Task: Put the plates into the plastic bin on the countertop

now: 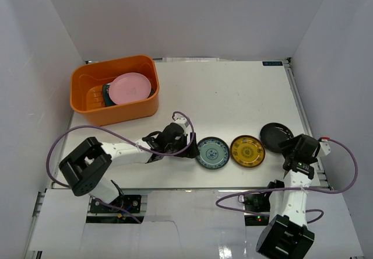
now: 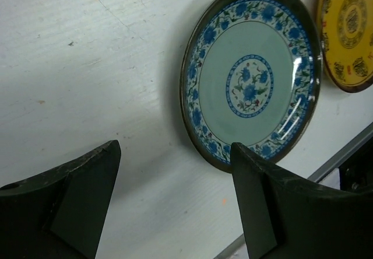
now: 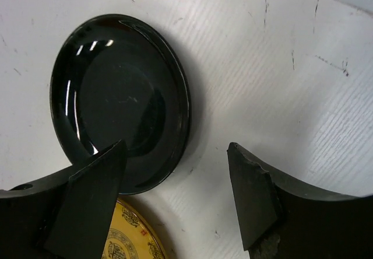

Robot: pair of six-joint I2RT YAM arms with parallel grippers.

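The orange plastic bin (image 1: 93, 111) stands at the back left of the white countertop (image 1: 233, 95). A pink round plate (image 1: 130, 87) lies in it on top of darker plates. A blue-patterned plate (image 1: 213, 153), a yellow-patterned plate (image 1: 247, 151) and a black round plate (image 1: 275, 135) lie in a row near the front. My left gripper (image 1: 190, 150) is open and empty just left of the blue-patterned plate (image 2: 250, 75). My right gripper (image 1: 288, 155) is open and empty over the near edge of the black plate (image 3: 119, 101). The yellow-patterned plate shows in both wrist views (image 2: 348, 34) (image 3: 131, 238).
White walls enclose the countertop on three sides. A metal rail (image 1: 306, 125) runs along the right edge. Purple cables (image 1: 58, 148) loop from both arms near the front edge.
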